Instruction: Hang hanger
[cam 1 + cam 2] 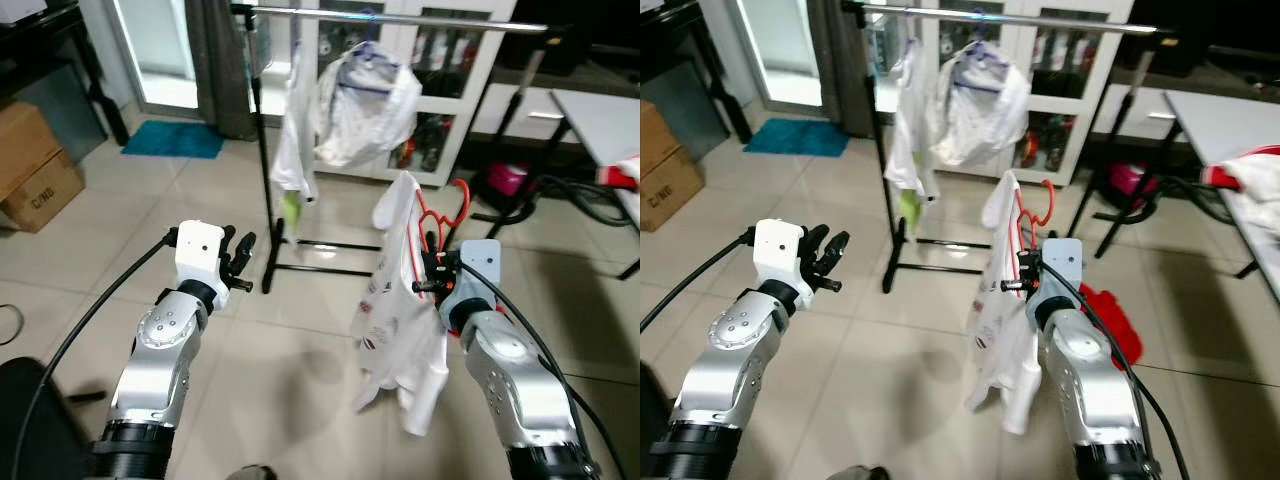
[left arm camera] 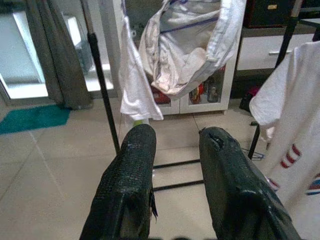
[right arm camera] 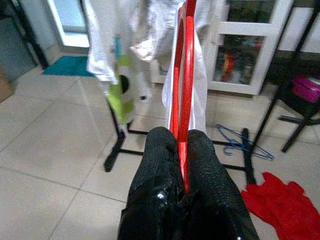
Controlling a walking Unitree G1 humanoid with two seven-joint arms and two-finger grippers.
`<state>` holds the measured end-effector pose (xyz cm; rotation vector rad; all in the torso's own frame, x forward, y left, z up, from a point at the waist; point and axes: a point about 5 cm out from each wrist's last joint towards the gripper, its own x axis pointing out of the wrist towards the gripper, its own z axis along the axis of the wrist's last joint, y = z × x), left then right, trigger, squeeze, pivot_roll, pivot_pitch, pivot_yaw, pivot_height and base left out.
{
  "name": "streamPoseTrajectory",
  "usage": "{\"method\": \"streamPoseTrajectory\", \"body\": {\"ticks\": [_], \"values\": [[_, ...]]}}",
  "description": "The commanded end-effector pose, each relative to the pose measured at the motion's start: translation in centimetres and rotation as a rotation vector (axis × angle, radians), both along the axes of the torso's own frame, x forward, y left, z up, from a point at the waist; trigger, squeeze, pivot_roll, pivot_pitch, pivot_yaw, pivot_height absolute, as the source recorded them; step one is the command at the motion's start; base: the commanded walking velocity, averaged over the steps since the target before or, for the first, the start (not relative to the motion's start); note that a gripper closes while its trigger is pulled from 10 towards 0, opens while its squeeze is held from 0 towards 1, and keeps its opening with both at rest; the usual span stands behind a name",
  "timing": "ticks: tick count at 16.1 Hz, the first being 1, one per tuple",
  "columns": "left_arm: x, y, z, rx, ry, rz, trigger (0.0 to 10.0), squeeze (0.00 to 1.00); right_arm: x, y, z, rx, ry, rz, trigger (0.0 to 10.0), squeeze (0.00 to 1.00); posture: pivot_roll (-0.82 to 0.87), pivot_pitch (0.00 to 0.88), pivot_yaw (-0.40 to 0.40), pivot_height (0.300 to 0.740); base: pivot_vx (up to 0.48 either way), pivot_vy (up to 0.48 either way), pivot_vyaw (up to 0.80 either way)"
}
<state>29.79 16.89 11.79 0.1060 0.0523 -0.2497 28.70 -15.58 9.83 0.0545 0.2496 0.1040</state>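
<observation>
Right gripper (image 3: 181, 150): fingers clamped on red hanger (image 3: 183, 75), its wire pinched between them, white T-shirt (image 1: 400, 320) draped on it. Left gripper (image 2: 175, 155): fingers apart, empty. Beyond: clothes rack (image 1: 400, 18) holding shirts.

A brown cardboard box (image 1: 38, 170) on the tiled floor, well off to the left of the left end effector (image 1: 240, 262), bears dark printed letters on its side. They read roughly "C.NG", too blurred to be sure.
</observation>
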Motion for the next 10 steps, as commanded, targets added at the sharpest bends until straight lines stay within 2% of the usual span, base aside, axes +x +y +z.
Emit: {"method": "streamPoseTrajectory", "body": {"ticks": [1,3,4,6,10], "values": [[-0.13,-0.73,0.23,0.007,-0.017,-0.016,10.0,0.04,0.30,-0.65,0.37,-0.012,-0.028,-0.029,10.0,0.00,-0.12,0.000,0.003,0.740,0.000,-0.480,0.00],[-0.21,-0.85,0.05,-0.009,-0.011,0.003,10.0,0.04,0.17,-0.61,0.61,-0.036,-0.050,-0.035,10.0,0.00,-0.15,0.000,0.006,0.740,0.000,-0.480,0.00],[-0.19,-1.16,0.08,-0.046,-0.018,0.007,10.0,0.03,-0.08,-0.45,0.64,-0.058,-0.055,-0.024,10.0,0.00,-0.16,0.000,0.012,0.740,0.000,-0.304,0.00],[0.03,-1.44,0.37,-0.071,-0.026,0.025,10.0,0.00,-0.39,-0.35,0.64,-0.064,-0.064,-0.020,10.0,0.00,-0.16,0.000,0.014,0.740,0.000,0.000,0.00],[-0.16,-1.52,0.90,-0.057,-0.062,-0.015,10.0,0.00,0.01,-0.36,1.02,-0.038,-0.093,-0.046,10.0,0.00,-0.13,0.000,0.009,0.740,0.000,0.000,0.00]]}}
